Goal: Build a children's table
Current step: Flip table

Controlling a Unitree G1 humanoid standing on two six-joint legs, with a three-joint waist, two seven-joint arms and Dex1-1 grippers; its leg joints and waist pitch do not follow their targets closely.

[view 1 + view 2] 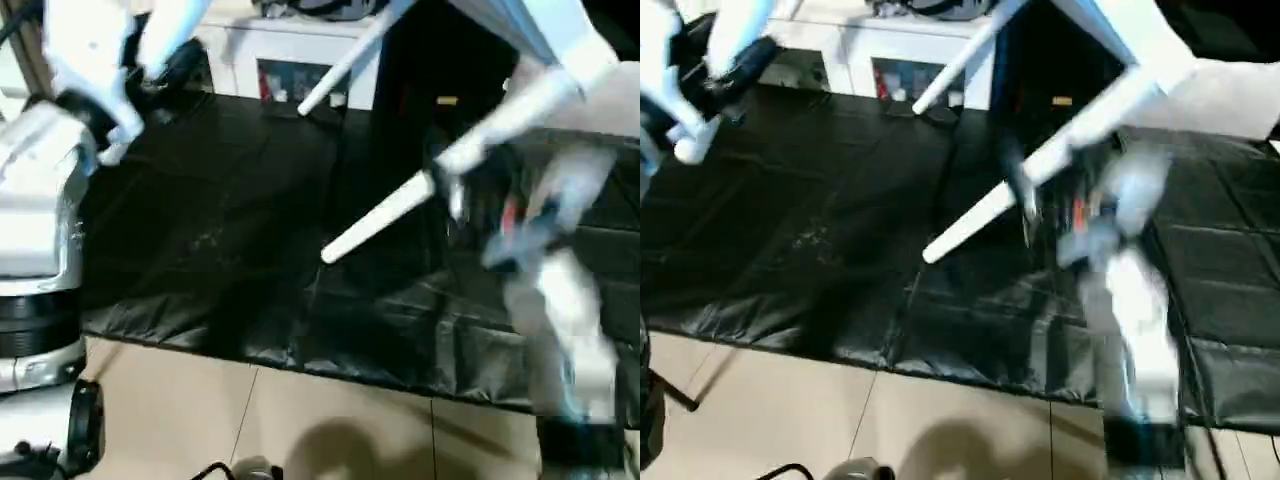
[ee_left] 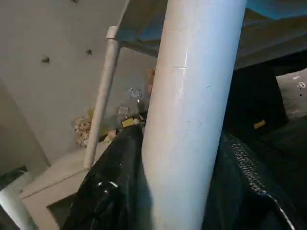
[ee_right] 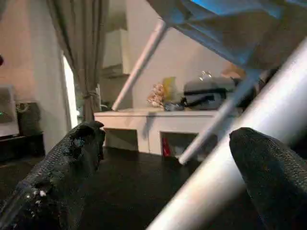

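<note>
Black mat [image 1: 230, 250] lies on the tan tiled floor [image 1: 300, 420].

The robot's left forearm [image 1: 35, 190] is a bulky silver-white shell ending in a ribbed black collar band. The right forearm [image 1: 1130, 330] is a slimmer silver casing with a black band at its base and small red and blue marks near the wrist. Each hand has thick black fingers [image 3: 57, 177] with a grainy, textured surface.

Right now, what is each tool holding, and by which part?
Left tool grips one table leg along its shaft. Right tool is open around another leg.
</note>
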